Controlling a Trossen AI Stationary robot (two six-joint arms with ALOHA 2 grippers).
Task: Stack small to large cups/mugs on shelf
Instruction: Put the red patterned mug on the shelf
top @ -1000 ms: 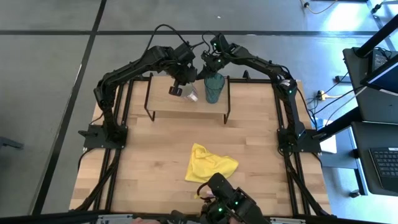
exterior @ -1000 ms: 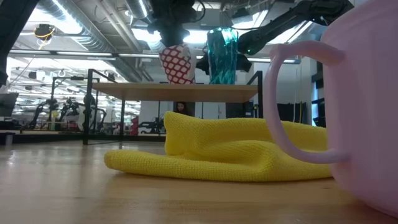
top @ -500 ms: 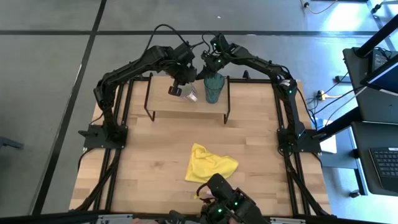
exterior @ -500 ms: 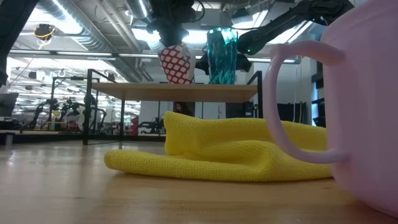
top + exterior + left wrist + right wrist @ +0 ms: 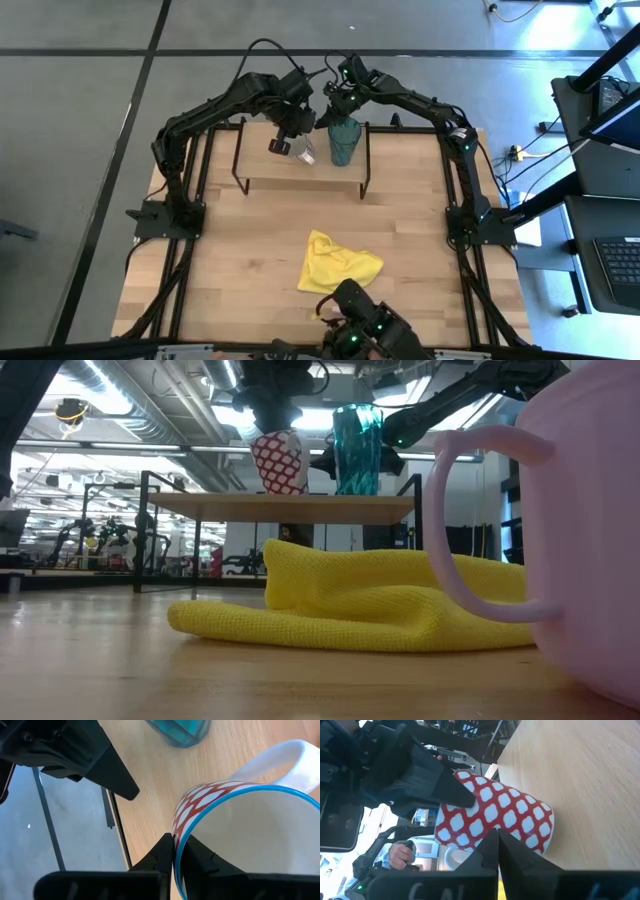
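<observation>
The low light-wood shelf on thin black legs [image 5: 300,170] stands at the far side of the table, and two of the three vessels are already up there. The tall translucent teal tumbler [image 5: 357,450] stands upright on the board. Just beside it is the white mug with a red lattice pattern and a blue rim [image 5: 280,462]; in the low view it leans a little and its base seems slightly above the board, so I judge this mug is not yet set down finally. The small pink mug [image 5: 590,530] is on the tabletop at the near edge, well apart from the shelf, beyond a crumpled yellow cloth [image 5: 337,262]. So the work is about half done, and the nesting of small into large is not started.

The left gripper [image 5: 175,851] pinches the rim of the patterned mug, one finger inside and one outside the wall. The right gripper [image 5: 497,851] is above the shelf near the tumbler, its fingers pressed together and holding nothing.
</observation>
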